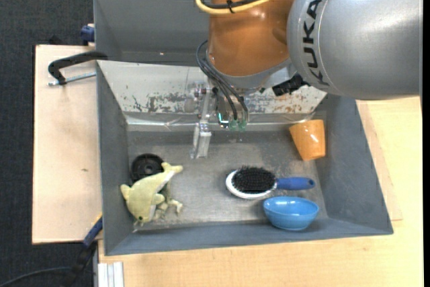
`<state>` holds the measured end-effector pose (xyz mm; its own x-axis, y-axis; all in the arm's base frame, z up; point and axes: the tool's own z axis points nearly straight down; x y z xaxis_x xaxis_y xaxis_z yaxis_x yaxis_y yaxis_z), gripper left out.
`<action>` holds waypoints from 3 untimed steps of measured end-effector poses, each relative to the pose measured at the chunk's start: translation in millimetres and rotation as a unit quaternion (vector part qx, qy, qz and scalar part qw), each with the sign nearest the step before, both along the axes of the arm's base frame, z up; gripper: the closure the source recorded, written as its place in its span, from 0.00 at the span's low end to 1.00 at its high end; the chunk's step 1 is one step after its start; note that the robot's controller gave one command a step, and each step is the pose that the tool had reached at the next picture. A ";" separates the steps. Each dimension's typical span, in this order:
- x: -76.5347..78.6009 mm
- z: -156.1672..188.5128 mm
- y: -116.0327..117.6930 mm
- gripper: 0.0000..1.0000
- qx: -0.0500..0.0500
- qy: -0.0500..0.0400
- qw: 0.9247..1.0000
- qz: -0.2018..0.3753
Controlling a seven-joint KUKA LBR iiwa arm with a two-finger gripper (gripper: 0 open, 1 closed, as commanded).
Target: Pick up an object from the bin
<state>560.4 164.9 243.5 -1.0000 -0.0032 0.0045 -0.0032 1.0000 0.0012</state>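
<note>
Five loose things lie in the grey metal bin (pixel 113 158), most of them along the lower half of its floor and all apart from the gripper.

At the lower left, a pale yellow-green plush toy (pixel 151 193) shaped like a small sea animal sprawls with its snout pointing to the lower left. Just above it, touching or nearly touching its back, sits a black round thing (pixel 146 164) too dark to name more closely.

Right of the middle lies a hairbrush (pixel 252 182) with a white oval rim, black bristles facing up and a blue handle pointing right. Just below that handle stands a blue bowl (pixel 290 212), open side up, close to the bin's front wall. An orange cup (pixel 309 139) lies tilted at the right, against the slope of the right wall, well above the bowl.

The arm (pixel 363 23) reaches in from the upper right of the frame, its wrist under a rounded orange cover (pixel 245 23). Below that cover the gripper (pixel 205 134) hangs in the upper middle of the bin, near the scuffed back wall and over a bare patch of floor. I cannot tell whether it stands wide or narrow.

The black round thing and the plush toy are nearest to it on the lower left, the hairbrush on the lower right.
</note>
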 end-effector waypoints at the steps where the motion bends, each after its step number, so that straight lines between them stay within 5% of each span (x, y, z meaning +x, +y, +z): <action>1: -59.9 -84.3 36.2 0.00 -0.001 0.003 0.999 -0.035; 2: -16.1 -170.9 65.6 0.00 -0.001 -0.007 1.000 -0.025; 3: -14.1 -163.8 65.0 1.00 0.000 -0.009 1.000 -0.025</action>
<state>546.3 229.9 79.7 -0.9988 0.0476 -0.0143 0.0476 0.9989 0.0020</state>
